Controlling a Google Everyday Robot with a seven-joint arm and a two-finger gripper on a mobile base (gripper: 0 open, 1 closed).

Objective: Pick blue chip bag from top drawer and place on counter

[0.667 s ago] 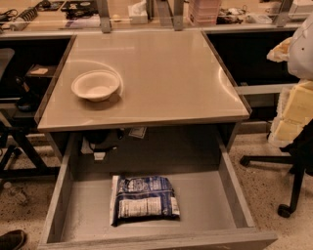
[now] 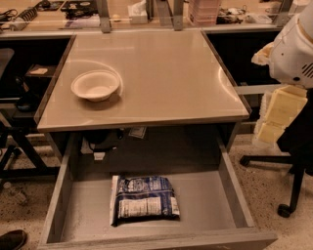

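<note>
The blue chip bag (image 2: 144, 200) lies flat on the floor of the open top drawer (image 2: 205, 207), left of its middle, label panel up. The grey drawer is pulled out below the beige counter (image 2: 166, 73). My gripper (image 2: 281, 114) hangs at the right edge of the view, beside the counter's right side and above floor level. It is well apart from the bag and holds nothing that I can see. The white arm housing (image 2: 293, 53) sits above it.
A white round bowl (image 2: 95, 85) stands on the counter's left part. A cluttered bench with metal posts (image 2: 146, 12) runs behind the counter. An office chair base (image 2: 288, 195) stands on the floor to the right. A shoe (image 2: 12, 239) shows at the bottom left.
The arm and gripper at the right edge have come slightly further left into view. The bag, drawer and bowl have not moved.
</note>
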